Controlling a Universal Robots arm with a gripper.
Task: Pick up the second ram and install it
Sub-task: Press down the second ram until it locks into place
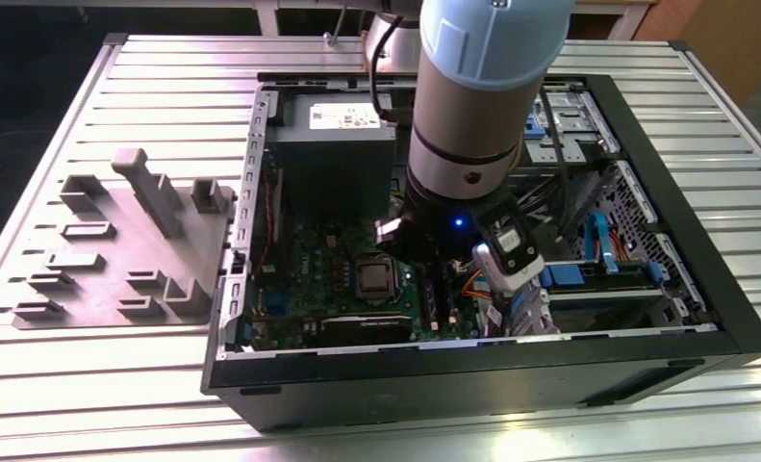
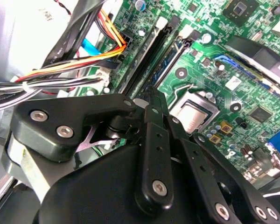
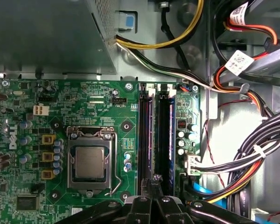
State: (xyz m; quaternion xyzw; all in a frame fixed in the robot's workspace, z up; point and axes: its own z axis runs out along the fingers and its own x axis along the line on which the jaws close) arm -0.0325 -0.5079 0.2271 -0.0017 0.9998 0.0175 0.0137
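The arm (image 1: 483, 87) is formed of a pale blue-grey cylindrical link, ringed in black and joined to a silver metallic wrist section. A small blue light is displayed on the black flange. The gripper (image 2: 151, 100) is built from matte black linkage bars fastened with silver screws.

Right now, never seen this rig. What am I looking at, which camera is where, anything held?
It is one robot arm reaching down into an open computer case that sits on a slatted metal table. The exterior view comes from a camera off the arm. On its left lies a grey fixture block. Both wrist views come from cameras riding on the arm, looking down past the hand at the green motherboard. The hand hovers at one end of the two long black memory slots. Its fingers look closed together, holding nothing I can make out.
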